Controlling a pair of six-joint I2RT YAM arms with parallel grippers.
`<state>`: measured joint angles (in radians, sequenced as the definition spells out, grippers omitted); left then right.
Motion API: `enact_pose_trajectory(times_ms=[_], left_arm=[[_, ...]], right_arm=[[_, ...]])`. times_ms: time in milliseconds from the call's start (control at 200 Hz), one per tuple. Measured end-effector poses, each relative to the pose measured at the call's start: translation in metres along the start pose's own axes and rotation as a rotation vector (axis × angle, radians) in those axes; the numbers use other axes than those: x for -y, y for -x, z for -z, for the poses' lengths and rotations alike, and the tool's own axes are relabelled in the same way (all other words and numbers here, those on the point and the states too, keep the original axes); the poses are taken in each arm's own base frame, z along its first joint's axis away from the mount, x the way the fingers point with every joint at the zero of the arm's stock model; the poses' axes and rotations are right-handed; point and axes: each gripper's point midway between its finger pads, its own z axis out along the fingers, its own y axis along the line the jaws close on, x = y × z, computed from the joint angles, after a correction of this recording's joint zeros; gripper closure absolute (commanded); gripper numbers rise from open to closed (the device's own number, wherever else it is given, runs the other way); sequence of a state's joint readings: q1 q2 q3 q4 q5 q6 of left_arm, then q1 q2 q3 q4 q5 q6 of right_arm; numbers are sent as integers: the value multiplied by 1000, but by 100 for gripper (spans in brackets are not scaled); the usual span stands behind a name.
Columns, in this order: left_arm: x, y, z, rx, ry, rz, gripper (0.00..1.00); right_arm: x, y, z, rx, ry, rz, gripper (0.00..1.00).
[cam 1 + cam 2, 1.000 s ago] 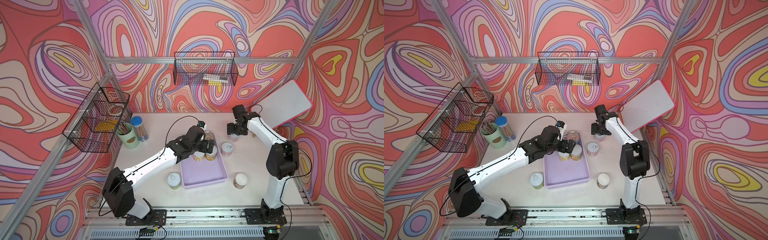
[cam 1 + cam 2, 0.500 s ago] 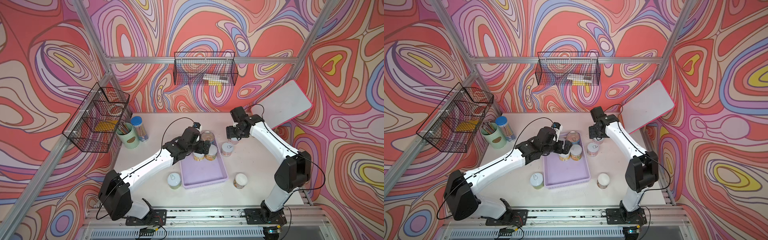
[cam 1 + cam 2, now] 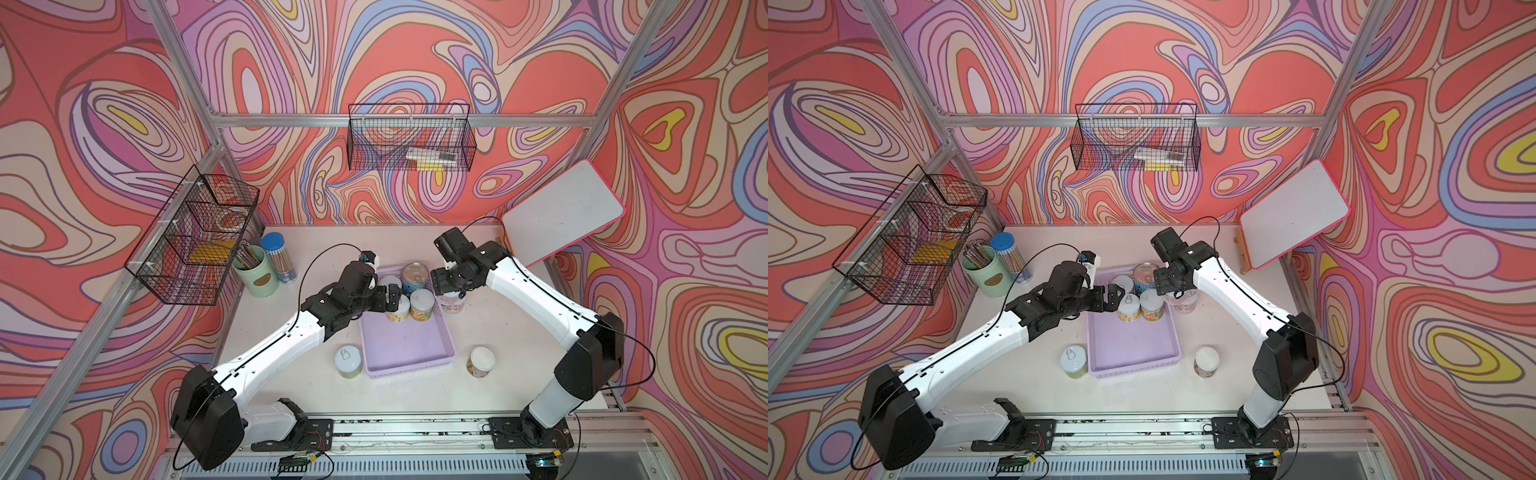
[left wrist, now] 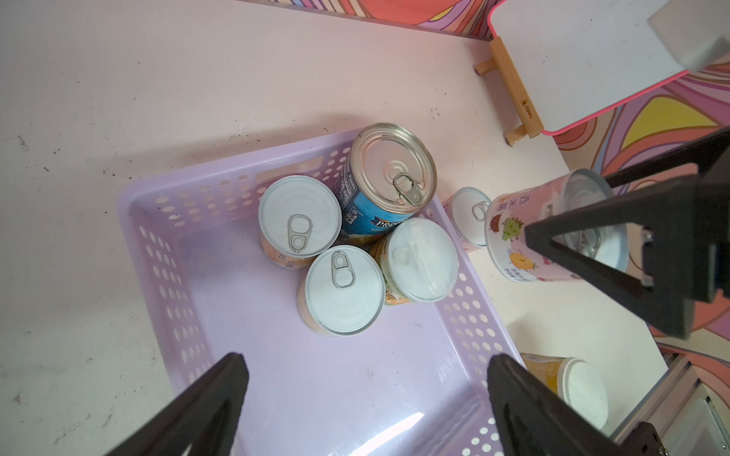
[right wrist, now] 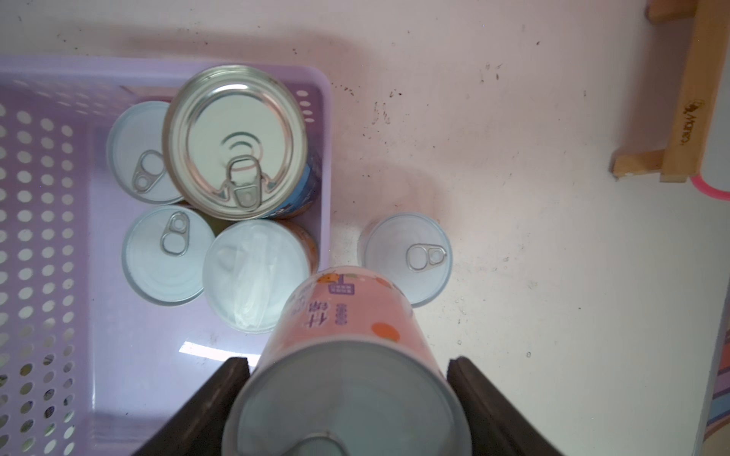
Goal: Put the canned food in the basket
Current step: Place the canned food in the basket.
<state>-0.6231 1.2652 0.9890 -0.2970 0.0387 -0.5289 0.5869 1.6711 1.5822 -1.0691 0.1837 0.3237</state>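
Between the right gripper (image 5: 345,371) fingers: one pink-labelled tin (image 4: 509,241), clamped across its side wall near the lid end. It is tilted and hangs clear of the table (image 5: 513,158), just outside the lavender basket (image 3: 405,345) wall. Judgement: rigid metal cylinder, presumably full, so heavy for its size. The glossy printed label looks slick, so a hold across the diameter at mid-wall should resist pivoting better than one near a rim. Beyond those fingertips a pale pull-tab tin (image 5: 407,256) stands on the table. Left gripper (image 4: 367,361) fingers are splayed wide and empty over bare basket floor. Ahead of them four upright tins huddle, touching: a tall blue-label tin (image 4: 389,169) with a bright metal lid and three short ones, among them a plastic-capped tin (image 4: 418,264). Basket walls perforated, floor smooth and shiny.
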Motion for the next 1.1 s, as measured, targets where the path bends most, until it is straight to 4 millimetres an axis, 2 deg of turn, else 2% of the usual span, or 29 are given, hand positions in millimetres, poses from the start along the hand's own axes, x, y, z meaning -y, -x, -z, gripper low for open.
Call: enact_pose_trajectory(times_ms=[270, 481, 616, 781, 941, 1097], left_arm=[[-36, -7, 12, 16, 35, 101, 1], [-60, -5, 32, 64, 59, 172, 1], [-72, -3, 44, 99, 70, 213, 1], [-84, -7, 55, 115, 87, 249, 1], [-90, -9, 63, 116, 95, 268, 1], [-98, -10, 66, 114, 93, 305, 1]], right_arm=[[-45, -4, 5, 5, 156, 114, 62], [-78, 5, 12, 61, 322, 247, 70], [-97, 13, 14, 109, 413, 342, 70], [-119, 20, -2, 130, 493, 473, 68], [-135, 22, -24, 119, 538, 596, 67], [-149, 30, -36, 118, 575, 705, 67]])
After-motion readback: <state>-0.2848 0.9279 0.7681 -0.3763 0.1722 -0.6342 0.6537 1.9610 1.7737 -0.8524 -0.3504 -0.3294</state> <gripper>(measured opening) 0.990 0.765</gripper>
